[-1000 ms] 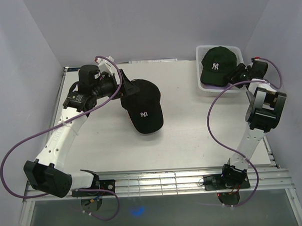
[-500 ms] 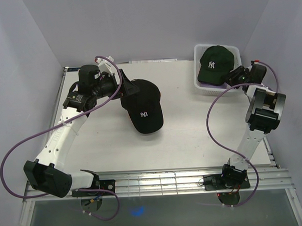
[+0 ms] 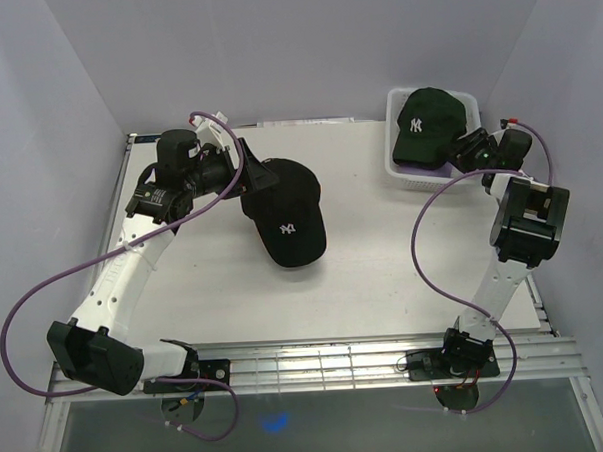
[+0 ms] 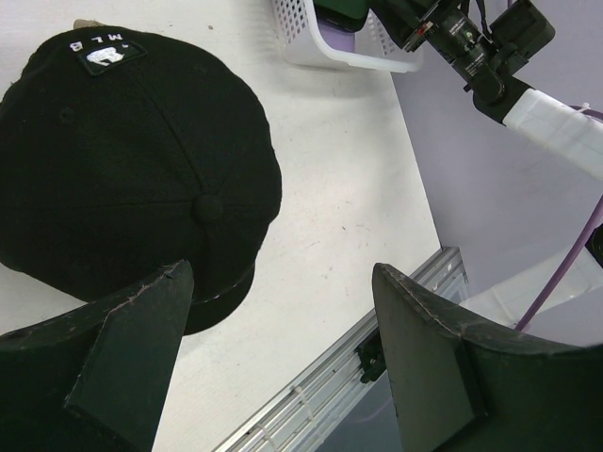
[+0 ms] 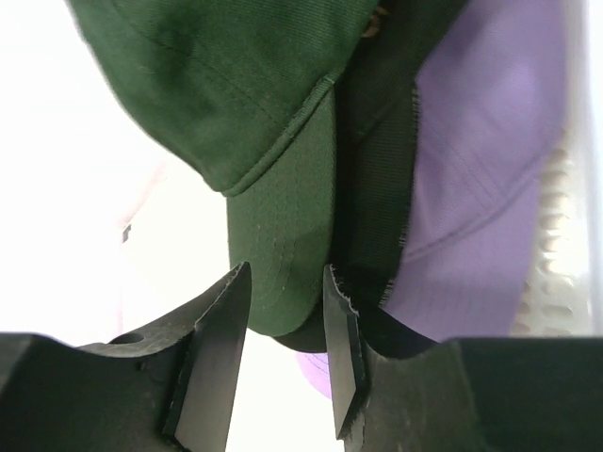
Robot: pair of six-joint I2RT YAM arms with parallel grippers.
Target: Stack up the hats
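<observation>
A black cap (image 3: 286, 212) with a white logo lies on the table left of centre; it also shows in the left wrist view (image 4: 122, 160). My left gripper (image 3: 249, 178) is open and empty at the cap's back edge, its fingers wide apart (image 4: 283, 367). A dark green cap (image 3: 427, 118) sits at the white basket (image 3: 399, 172) at the back right. My right gripper (image 3: 458, 151) is closing on the dark green cap's brim (image 5: 283, 207), which sits between the two fingers (image 5: 285, 282). A lavender cap (image 5: 480, 188) lies under it in the basket.
The basket stands near the table's back right corner, close to the right wall. Its mesh wall shows in the left wrist view (image 4: 301, 38) and the right wrist view (image 5: 556, 235). A metal rail (image 3: 317, 360) runs along the near table edge.
My right gripper and the dark green cap have moved a little up and to the left, the cap rising in the basket. The left arm and the black cap have not moved.
</observation>
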